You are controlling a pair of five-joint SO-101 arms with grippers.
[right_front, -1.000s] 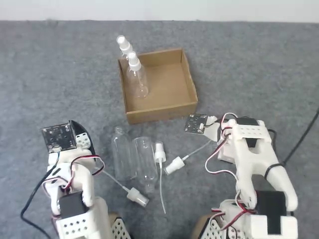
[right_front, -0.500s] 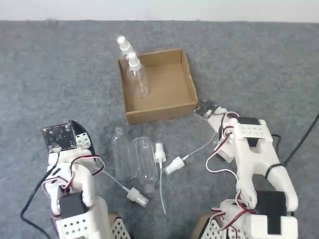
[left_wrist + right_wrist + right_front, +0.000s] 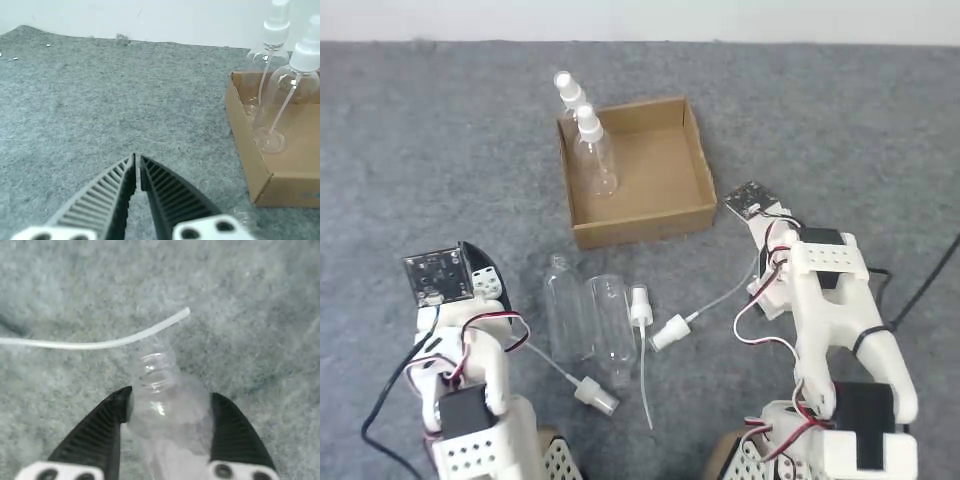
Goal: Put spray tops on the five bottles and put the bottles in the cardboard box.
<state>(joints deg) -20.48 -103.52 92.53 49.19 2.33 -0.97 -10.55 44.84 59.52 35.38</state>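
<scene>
Your right gripper (image 3: 171,399) is clamped around a clear bottle (image 3: 162,390) with a bare neck. Your left gripper (image 3: 137,161) is closed on nothing. Two capped bottles (image 3: 595,150) stand in the cardboard box (image 3: 645,225) — its blue print (image 3: 310,195) is too small to read.

- Left arm (image 3: 470,380): is standing at the near left of the worktop (image 3: 420,150), folded upright over its base.
- Left end effector (image 3: 137,167): its ribbed black fingers are lying almost together with only a thin slit between them, gripping nothing and pointing out low over the worktop.
- Right arm (image 3: 830,310): is stretching forward at the near right.
- Right end effector (image 3: 171,396): its black fingers are pressing both sides of a clear bottle (image 3: 159,375), whose bare threaded neck is sticking out past the tips.
</scene>
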